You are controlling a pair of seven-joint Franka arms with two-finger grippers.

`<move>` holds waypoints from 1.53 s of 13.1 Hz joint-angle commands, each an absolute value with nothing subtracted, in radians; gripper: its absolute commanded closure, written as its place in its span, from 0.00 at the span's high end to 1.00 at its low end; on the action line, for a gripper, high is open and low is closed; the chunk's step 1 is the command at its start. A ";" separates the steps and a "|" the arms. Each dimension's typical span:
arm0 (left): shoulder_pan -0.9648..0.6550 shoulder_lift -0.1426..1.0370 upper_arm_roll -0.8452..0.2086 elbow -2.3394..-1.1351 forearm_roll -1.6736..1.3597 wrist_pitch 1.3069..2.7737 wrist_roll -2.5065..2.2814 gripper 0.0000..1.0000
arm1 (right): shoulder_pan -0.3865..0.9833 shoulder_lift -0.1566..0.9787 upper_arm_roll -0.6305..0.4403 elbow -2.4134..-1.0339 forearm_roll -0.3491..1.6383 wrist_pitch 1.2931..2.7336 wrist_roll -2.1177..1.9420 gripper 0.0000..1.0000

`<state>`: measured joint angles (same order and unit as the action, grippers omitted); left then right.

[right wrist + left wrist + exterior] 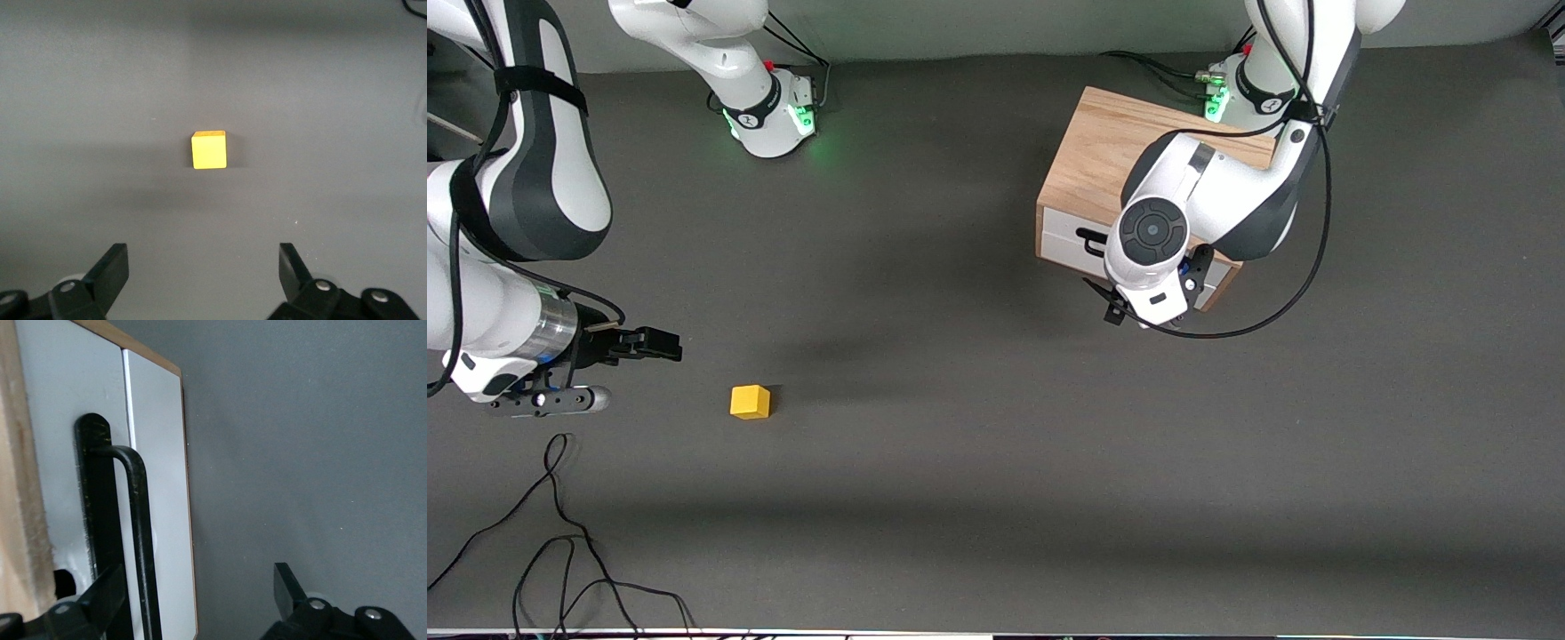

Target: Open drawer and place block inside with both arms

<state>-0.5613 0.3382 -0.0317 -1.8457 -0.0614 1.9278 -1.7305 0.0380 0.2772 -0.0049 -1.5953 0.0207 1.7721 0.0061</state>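
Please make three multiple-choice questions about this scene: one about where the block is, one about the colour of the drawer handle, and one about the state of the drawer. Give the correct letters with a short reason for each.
1. Where is the block?
A. on the table
B. on the cabinet
C. in the right gripper

2. What colour is the drawer handle?
A. white
B. black
C. yellow

3. What is the state of the drawer?
A. pulled fully out
C. removed from the cabinet
B. shut

Answers:
1 A: the block lies on the table, apart from the open right gripper, toward the right arm's end.
2 B: the left wrist view shows a black bar on the white front.
3 B: the front sits flush with the cabinet; the open left gripper is at the handle but not closed on it.
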 commanded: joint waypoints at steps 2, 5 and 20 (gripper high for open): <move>-0.595 0.322 -0.025 -1.927 -0.064 1.993 -1.755 1.00 | 0.035 0.290 0.002 -1.600 -0.023 1.792 0.014 1.00; -0.607 0.339 -0.023 -1.924 -0.066 2.002 -1.755 1.00 | 0.035 0.298 0.002 -1.643 -0.023 1.845 0.014 1.00; -0.583 0.433 -0.014 -1.781 -0.046 1.983 -1.723 1.00 | 0.051 0.439 0.002 -1.884 -0.021 2.353 0.023 1.00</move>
